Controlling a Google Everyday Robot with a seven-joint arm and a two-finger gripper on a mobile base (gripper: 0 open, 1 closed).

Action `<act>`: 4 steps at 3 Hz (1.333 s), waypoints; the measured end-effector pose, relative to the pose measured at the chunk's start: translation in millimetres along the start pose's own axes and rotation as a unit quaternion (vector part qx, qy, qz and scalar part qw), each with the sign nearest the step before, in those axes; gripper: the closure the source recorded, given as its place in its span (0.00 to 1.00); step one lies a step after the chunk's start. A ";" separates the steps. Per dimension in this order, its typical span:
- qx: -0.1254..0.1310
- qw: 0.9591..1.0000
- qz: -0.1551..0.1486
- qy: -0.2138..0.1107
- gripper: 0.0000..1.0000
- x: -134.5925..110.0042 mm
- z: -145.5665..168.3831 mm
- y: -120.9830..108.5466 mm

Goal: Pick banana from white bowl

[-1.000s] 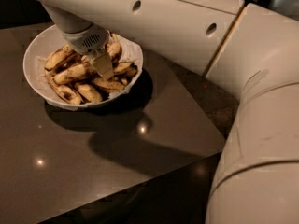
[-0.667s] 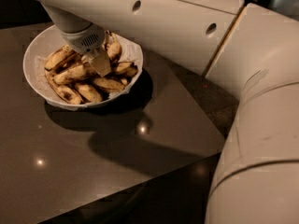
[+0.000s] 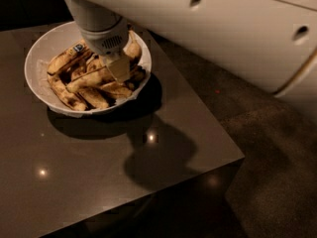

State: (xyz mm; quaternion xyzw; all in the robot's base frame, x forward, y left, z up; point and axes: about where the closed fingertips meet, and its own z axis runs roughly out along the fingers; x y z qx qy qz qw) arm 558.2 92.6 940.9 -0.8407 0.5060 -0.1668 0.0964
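Hand (image 3: pixel 119 69) sits low in the white bowl (image 3: pixel 39 53), touching the bananas (image 3: pixel 89 81); its grip cannot be told.

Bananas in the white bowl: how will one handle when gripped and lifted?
Dark-blotched skins suggest the bananas are soft, likely to squash under firm grip. They lie piled and overlapping, so one may drag neighbours. The gripper sits low among them in the white bowl.
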 end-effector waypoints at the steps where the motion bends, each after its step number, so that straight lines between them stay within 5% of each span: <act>1: 0.030 0.998 0.049 -0.039 1.00 19.3 -30.1 37.2; 2: 0.061 0.991 0.084 -0.079 1.00 31.6 -58.3 70.2; 4: 0.086 0.978 0.134 -0.131 1.00 26.5 -110.1 138.2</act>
